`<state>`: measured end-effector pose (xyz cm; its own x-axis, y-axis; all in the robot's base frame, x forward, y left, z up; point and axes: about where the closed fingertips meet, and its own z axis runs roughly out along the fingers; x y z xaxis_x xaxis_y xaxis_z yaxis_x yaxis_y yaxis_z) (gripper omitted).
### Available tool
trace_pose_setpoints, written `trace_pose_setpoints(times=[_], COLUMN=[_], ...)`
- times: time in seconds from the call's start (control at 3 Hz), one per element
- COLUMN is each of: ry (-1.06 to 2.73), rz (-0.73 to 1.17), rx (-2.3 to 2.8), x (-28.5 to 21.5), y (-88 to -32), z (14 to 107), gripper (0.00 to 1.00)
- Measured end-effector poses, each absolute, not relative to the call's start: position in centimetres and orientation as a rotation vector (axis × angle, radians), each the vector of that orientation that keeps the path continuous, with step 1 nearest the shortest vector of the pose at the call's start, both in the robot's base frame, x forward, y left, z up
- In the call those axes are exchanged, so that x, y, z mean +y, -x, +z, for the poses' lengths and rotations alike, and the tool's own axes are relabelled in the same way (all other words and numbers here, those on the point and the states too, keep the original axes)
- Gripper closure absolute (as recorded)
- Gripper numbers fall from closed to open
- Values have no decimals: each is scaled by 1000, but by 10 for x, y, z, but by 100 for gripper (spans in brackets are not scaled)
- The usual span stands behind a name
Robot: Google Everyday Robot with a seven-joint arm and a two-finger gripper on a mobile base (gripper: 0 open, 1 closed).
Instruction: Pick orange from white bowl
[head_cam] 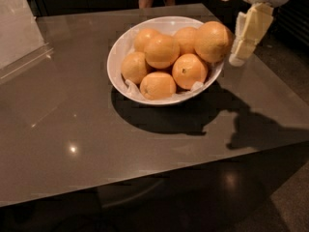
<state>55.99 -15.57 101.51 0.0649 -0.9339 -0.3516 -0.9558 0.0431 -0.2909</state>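
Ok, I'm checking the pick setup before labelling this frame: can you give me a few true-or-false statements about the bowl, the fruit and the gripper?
1. The gripper hangs just right of the white bowl, beside the orange. True.
2. The orange lies at the bowl's left rim. False: it sits at the right rim.
3. The bowl stands on a dark table. True.
4. The gripper has lifted the orange clear. False: it rests in the bowl with the smaller oranges.
5. Crumpled white paper shows under the fruit. True.

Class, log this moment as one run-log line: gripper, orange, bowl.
stage: pre-grasp | gripper: just right of white bowl, beside orange | orange: in bowl at right rim, not held
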Motion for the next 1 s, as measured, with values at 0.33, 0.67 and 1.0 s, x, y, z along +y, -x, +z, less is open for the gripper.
trace_pose_setpoints(times=[0.33, 0.67, 1.0], ry=[1898, 1889, 1885], rz=[68, 77, 97], rx=[1883, 1909, 1933], x=[-159, -167, -170], y=[-570, -575, -581], z=[1007, 998, 987], gripper=[0, 0, 0])
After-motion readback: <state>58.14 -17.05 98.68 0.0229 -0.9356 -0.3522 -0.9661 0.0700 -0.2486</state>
